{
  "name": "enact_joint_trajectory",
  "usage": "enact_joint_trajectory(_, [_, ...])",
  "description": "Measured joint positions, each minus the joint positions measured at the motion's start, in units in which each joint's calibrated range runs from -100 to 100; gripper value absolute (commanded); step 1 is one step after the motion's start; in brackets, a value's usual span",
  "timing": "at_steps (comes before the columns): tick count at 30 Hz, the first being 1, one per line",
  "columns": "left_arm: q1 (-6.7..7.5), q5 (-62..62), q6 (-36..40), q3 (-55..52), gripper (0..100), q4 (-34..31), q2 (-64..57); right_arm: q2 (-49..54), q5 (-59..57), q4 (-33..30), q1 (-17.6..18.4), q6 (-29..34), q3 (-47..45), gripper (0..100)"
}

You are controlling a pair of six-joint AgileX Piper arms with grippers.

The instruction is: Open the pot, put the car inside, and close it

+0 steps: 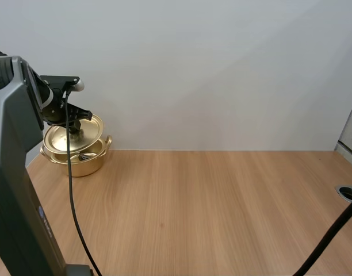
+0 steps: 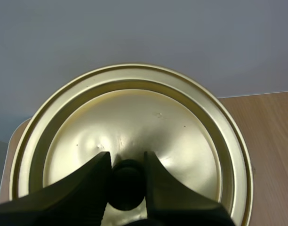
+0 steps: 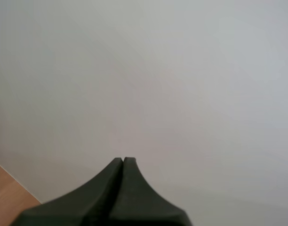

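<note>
A golden pot (image 1: 78, 164) with two side handles stands at the table's far left, close to the wall. Its golden lid (image 1: 61, 137) hangs tilted just above the pot's mouth, with my left gripper (image 1: 76, 127) shut on the lid's black knob. In the left wrist view the fingers pinch that knob (image 2: 126, 186) between them at the middle of the lid (image 2: 134, 113), my left gripper (image 2: 126, 157) right on it. A small dark and grey thing (image 1: 86, 154) lies inside the pot under the lid; I cannot make out what it is. My right gripper (image 3: 122, 161) is shut on nothing, facing the white wall.
The wooden table (image 1: 193, 207) stretches wide to the right of the pot. A round cable hole (image 1: 349, 192) sits at its right edge. My left arm's grey base (image 1: 15, 172) stands at the near left. The wall rises straight behind the pot.
</note>
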State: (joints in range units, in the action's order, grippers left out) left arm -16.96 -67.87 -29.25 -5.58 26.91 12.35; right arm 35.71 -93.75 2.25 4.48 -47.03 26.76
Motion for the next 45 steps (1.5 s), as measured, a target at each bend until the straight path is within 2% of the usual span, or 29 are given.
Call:
enact_joint_trajectory(6, [0.08,4.1,0.3,1.6,0,0.0,3.6,1.0,-1.7,-2.3,0.0,1.2,0.0,0])
enact_joint_trajectory(14, [0.15,3.5,0.8,6.4,0,-1.0,8.0,2.0,-5.2,-3.9,0.0,2.3,0.0,0])
enact_joint_trajectory(26, [2.95,3.1,2.8,7.1,0,-4.3,10.6,3.1,-6.3,-6.9,0.0,2.6,0.0,0])
enact_joint_trajectory(33, [2.95,4.3,6.1,7.9,0,-10.6,11.6,3.1,-6.3,-8.0,0.0,2.6,0.0,0])
enact_joint_trajectory(45, [2.81,1.8,6.4,7.9,0,-8.9,11.6,3.1,-5.1,-8.0,0.0,2.6,0.0,0])
